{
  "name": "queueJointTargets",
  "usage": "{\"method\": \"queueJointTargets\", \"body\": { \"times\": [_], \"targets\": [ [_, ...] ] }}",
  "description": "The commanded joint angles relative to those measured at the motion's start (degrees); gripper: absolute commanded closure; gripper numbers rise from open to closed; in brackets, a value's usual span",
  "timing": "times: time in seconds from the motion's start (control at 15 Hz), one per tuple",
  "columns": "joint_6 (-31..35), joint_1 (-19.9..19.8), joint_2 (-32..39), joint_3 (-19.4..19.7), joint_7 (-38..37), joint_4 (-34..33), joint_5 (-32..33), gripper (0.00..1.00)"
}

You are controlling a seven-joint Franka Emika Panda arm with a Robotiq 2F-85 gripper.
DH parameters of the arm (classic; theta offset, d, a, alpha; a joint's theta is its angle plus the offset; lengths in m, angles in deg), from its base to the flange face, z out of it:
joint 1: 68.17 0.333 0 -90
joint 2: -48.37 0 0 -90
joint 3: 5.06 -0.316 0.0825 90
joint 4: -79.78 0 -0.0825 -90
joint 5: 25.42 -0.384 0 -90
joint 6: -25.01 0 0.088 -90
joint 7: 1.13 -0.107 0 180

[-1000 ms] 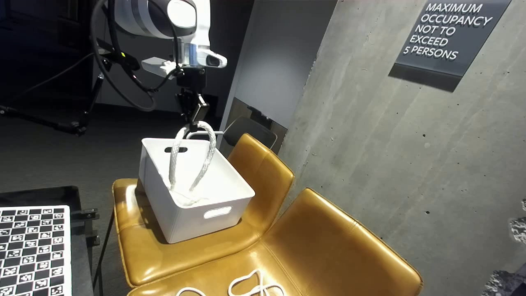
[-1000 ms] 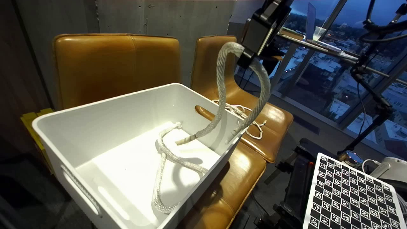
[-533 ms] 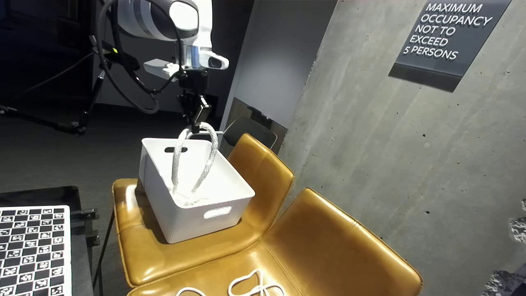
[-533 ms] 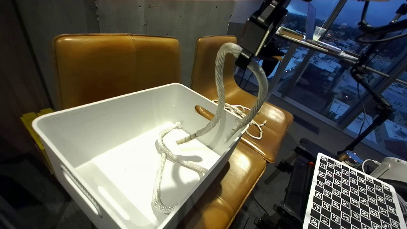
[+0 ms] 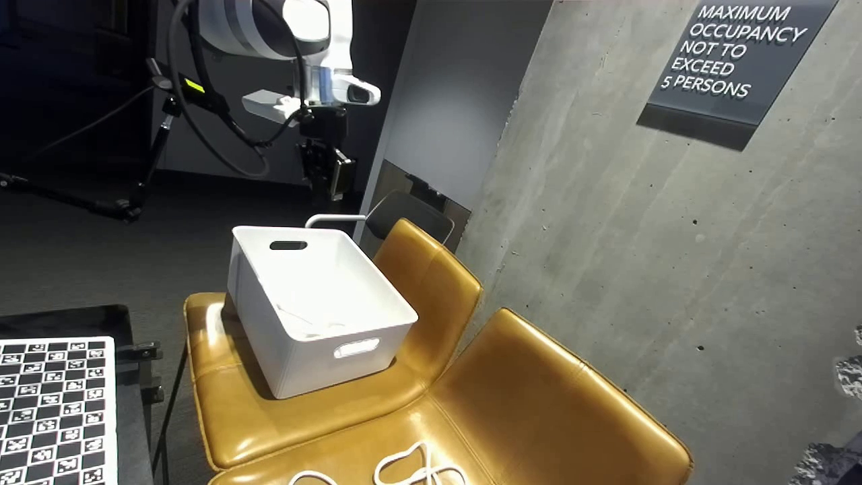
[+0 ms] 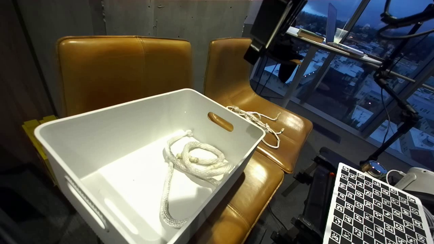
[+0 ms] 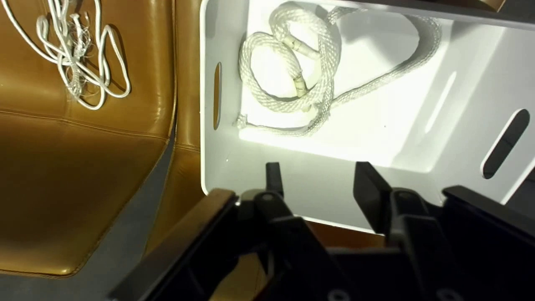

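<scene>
Rope [image 7: 329, 58] is no longer between our fingers [image 7: 372, 196]: they stand spread and bare. It now lies curled below them in the white bin [image 7: 221, 159], so we think this drop is done.

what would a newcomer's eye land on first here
Probably the white bin standing on a tan chair, with thick white rope looped inside. The black claw hangs open, higher than the bin, holding nothing. In an exterior view, a dark occupancy sign stands out on the concrete wall.
</scene>
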Motion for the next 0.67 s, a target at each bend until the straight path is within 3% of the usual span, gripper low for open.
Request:
{"method": "queueJointTargets", "body": {
  "times": [0.0, 0.2, 0.6],
  "targets": [
    [2.89, -1.10, -1.82, 1.29, 2.05, 3.16, 0.38, 0.20],
    [6.15, -3.64, -1.50, 3.89, 5.33, 7.41, 1.17, 0.01],
    [8.05, -10.88, 4.61, 10.91, 14.70, 7.68, -1.02, 0.00]
  ]
}}
